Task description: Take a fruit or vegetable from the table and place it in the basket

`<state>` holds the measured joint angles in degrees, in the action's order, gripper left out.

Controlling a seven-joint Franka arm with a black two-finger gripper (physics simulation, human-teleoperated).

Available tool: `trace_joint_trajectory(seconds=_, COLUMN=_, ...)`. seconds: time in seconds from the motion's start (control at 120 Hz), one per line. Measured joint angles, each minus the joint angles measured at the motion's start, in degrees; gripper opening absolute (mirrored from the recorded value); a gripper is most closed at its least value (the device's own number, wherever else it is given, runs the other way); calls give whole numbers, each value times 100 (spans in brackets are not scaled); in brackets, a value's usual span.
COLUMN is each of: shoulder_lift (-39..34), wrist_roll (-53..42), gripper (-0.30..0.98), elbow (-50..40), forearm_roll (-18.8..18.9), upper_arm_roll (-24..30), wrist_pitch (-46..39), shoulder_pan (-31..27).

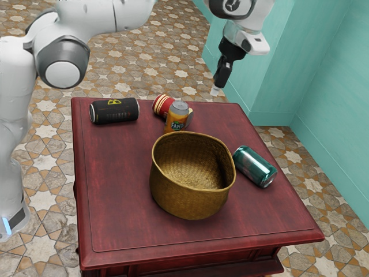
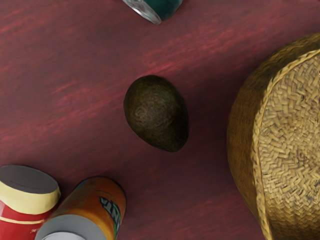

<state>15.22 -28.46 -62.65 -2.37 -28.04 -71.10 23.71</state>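
In the exterior view, the gripper is hovering between twelve and one o'clock of the basket; its grip state I cannot tell. The avocado is lying between orange can and green can.

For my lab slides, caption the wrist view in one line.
An avocado lies on the red table outside a woven basket, with an orange can, a red container and a green can nearby.
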Motion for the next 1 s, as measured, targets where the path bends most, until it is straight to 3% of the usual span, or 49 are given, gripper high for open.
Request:
trace_joint_trajectory(seconds=0.392, shoulder_lift=703, wrist_roll=1941, gripper=69, elbow=-992, forearm_roll=-662, upper_arm_roll=-2, wrist_pitch=-1277, shoulder_pan=-127)
trace_joint_trajectory(seconds=0.55, shoulder_lift=317, wrist_roll=2431, gripper=69, elbow=-1887, forearm_roll=-756, upper_arm_roll=-20, wrist_pitch=-1850, shoulder_pan=20)
trace_joint_trajectory(seconds=0.808, shoulder_lift=245, wrist_roll=3008, gripper=69, elbow=-2366, forearm_roll=-789, upper_arm_roll=-79, wrist_pitch=-2441, shoulder_pan=158)
trace_joint_trajectory(seconds=1.0, shoulder_lift=-197, wrist_roll=3304, gripper=69, elbow=-2998, forearm_roll=-762, upper_arm_roll=-108, wrist_pitch=-2678, shoulder_pan=203)
